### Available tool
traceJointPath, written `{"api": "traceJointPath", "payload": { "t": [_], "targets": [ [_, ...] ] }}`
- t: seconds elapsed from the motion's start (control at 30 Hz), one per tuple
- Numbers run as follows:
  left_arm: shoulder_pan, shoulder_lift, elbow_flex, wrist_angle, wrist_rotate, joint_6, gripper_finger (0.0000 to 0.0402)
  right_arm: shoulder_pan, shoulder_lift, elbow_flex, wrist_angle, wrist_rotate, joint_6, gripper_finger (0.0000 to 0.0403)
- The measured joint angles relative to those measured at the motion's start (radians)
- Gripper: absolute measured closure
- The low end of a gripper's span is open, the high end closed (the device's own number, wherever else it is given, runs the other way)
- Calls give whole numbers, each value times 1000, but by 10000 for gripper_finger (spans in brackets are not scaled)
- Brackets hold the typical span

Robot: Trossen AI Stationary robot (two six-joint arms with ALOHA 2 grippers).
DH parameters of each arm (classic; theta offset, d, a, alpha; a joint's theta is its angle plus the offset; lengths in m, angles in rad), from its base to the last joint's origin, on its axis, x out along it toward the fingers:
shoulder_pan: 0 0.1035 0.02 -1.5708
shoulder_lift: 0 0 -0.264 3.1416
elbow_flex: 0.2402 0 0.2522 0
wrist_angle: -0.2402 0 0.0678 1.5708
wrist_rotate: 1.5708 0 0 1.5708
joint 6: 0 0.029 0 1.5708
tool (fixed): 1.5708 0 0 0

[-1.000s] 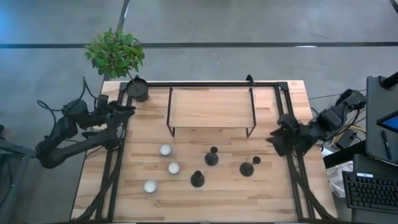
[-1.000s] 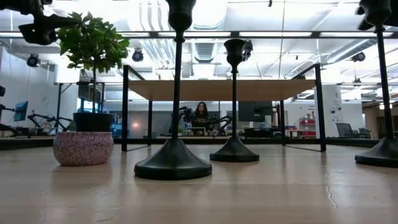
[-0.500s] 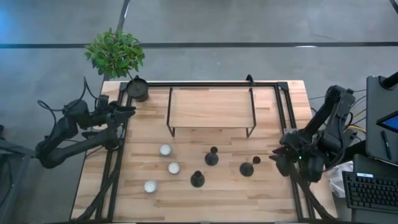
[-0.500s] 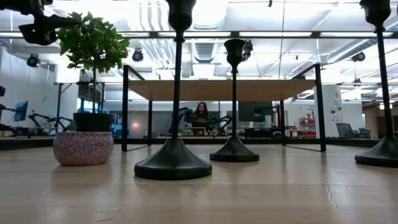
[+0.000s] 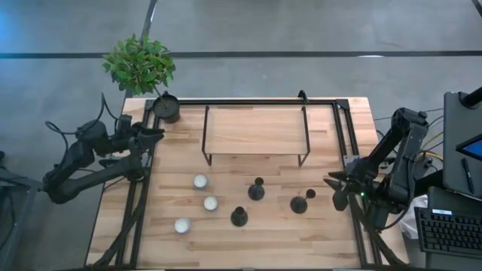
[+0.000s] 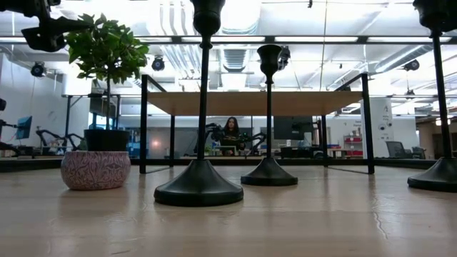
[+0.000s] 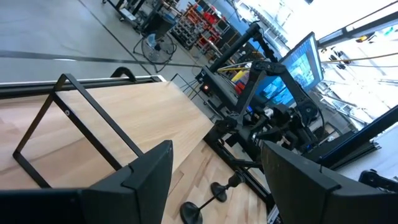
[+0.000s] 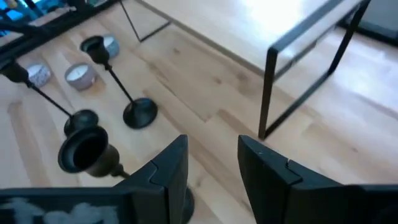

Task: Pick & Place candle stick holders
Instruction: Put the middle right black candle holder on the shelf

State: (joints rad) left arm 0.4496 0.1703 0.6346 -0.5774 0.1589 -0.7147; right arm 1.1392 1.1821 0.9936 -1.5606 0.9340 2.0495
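Three matte black candle stick holders stand upright on their round bases on the wooden table: one in the middle [image 5: 257,190], one nearer the front [image 5: 239,217], one to the right [image 5: 300,203]. My right gripper [image 5: 332,193] is open and empty, just to the right of the right-hand holder. Its wrist view [image 8: 212,142] looks over the holders, with the nearest cup top [image 8: 87,149] beside its fingers. My left gripper [image 5: 157,134] is open and empty, waiting at the table's left edge near the plant pot. The left wrist view [image 7: 216,149] shows two holders [image 7: 214,196] far off.
A low wooden shelf on black wire legs [image 5: 256,129] stands at the back middle. A black pot with a green plant [image 5: 166,108] is at the back left. Three white candles [image 5: 199,181] [image 5: 211,203] [image 5: 182,225] sit left of the holders. A black frame rail [image 5: 348,143] runs along the table's right side.
My right gripper has gone from the table's right edge toward the near edge and a little toward the right-hand holder, and the arm behind it has risen and swung around. The holders and candles have stayed where they were.
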Motion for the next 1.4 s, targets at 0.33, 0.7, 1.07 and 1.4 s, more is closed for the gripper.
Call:
{"api": "traceJointPath", "payload": {
  "t": [0.33, 0.7, 1.07, 1.4],
  "targets": [
    [0, 0, 0, 0, 0, 0, 161, 1, 42, -24, 57, 51, -64, 279],
    [0, 0, 0, 0, 0, 0, 161, 9, 43, -303, 623, 56, -241, 285],
    [0, 0, -1, 0, 1, 0, 161, 11, 50, -434, 825, 11, -372, 289],
    [0, 0, -1, 0, 0, 0, 161, 21, 49, -501, 1193, -23, -669, 267]
  ]
}}
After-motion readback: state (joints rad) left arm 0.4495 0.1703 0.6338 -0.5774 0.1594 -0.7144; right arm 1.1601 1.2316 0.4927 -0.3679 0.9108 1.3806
